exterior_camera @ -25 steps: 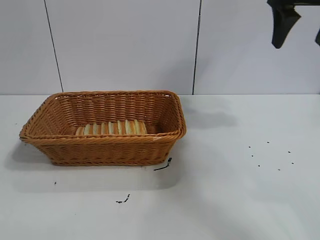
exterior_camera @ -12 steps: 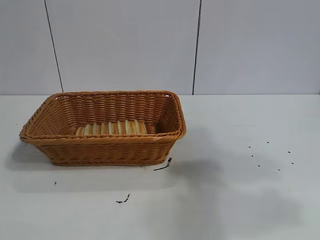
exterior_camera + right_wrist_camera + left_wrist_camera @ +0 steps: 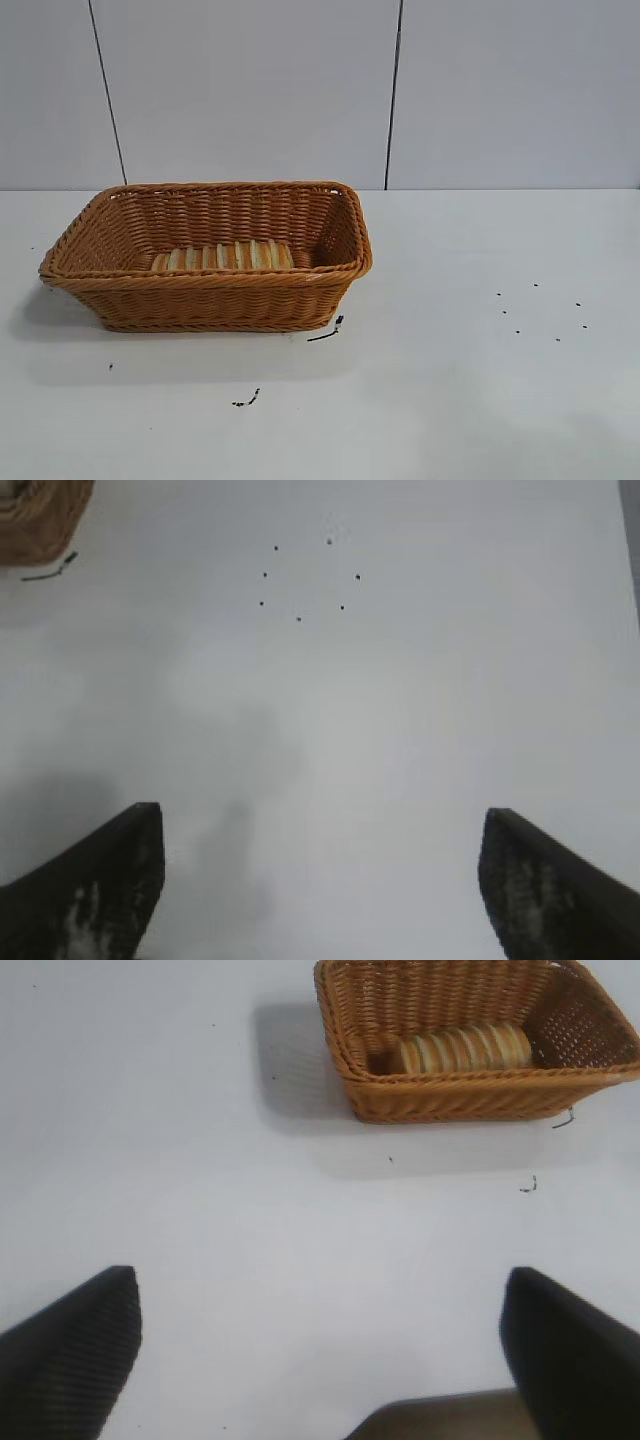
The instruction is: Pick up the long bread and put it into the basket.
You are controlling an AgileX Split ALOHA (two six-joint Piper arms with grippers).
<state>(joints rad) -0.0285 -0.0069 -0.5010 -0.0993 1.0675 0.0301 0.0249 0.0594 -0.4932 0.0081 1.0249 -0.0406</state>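
Two grippers, left gripper [image 3: 320,1360] and right gripper [image 3: 320,880], fingers spread wide and empty above the white bench [image 3: 480,400]; farther off, long bread [image 3: 222,256] lying flat inside the basket [image 3: 205,295].

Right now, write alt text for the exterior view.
The long bread lies inside the basket, which sits on the left of a white table. No arm is in this view.

A white table [image 3: 470,400] fills the lower half of the frame, with small dark specks [image 3: 540,310] at right. Behind it rises a pale grey panelled wall [image 3: 250,90], split by two dark vertical seams [image 3: 394,95].
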